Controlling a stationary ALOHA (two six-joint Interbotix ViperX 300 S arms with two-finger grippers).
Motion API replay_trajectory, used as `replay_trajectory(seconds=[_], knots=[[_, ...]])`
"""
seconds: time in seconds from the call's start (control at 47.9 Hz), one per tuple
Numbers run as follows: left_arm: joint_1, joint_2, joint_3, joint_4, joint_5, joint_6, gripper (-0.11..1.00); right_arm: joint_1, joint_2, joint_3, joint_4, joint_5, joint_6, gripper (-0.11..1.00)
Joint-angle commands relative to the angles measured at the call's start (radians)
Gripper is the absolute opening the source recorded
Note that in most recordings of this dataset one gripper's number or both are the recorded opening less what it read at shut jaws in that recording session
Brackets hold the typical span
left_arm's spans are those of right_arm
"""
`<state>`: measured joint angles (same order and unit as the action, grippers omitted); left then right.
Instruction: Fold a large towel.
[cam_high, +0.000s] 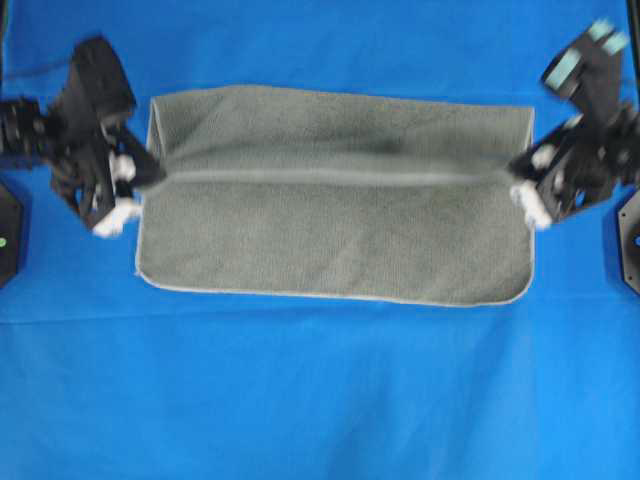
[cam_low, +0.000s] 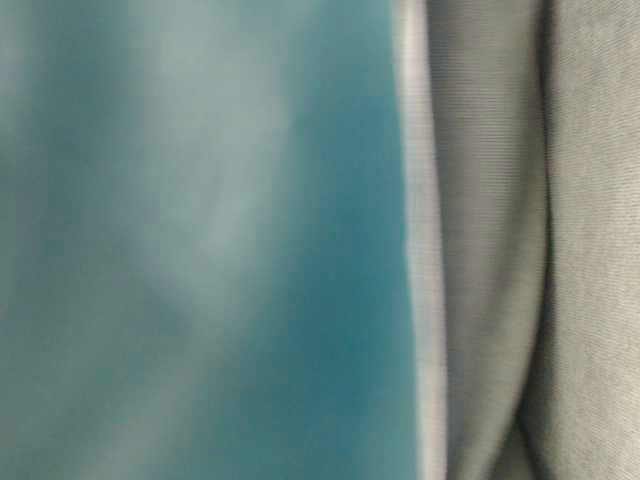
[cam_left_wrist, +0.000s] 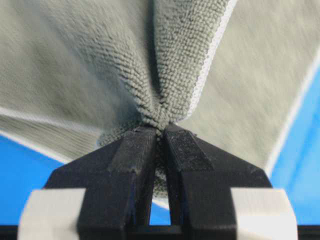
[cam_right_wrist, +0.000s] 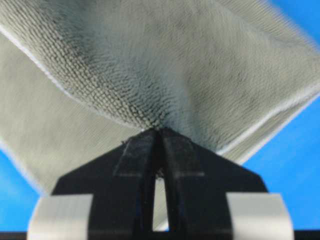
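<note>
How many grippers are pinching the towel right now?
2. The left gripper clamps the towel at its left edge; the right gripper clamps its right edge, both at the raised fold line.

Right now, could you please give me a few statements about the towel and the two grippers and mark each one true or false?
1. The left gripper is shut on the towel. True.
2. The right gripper is open and clear of the cloth. False: its jaws are pinched shut on a bunched bit of towel.
3. The two grippers hold the towel at opposite ends, one on the left and one on the right of the overhead view. True.
4. The towel lies crumpled in a ball. False: it is spread wide, with one layer lying over another.
5. The cloth under the towel is red. False: the table cloth is blue.
</note>
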<state>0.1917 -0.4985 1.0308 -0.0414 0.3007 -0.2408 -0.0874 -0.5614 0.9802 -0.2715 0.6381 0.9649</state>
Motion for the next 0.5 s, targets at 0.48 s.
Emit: replay_trajectory(seconds=[0.48], knots=[[-0.245,0.230,0.015,0.003,-0.137,-0.107,0.03,0.333,0.273,-0.020,0.032,-0.112,0.264,0.03]])
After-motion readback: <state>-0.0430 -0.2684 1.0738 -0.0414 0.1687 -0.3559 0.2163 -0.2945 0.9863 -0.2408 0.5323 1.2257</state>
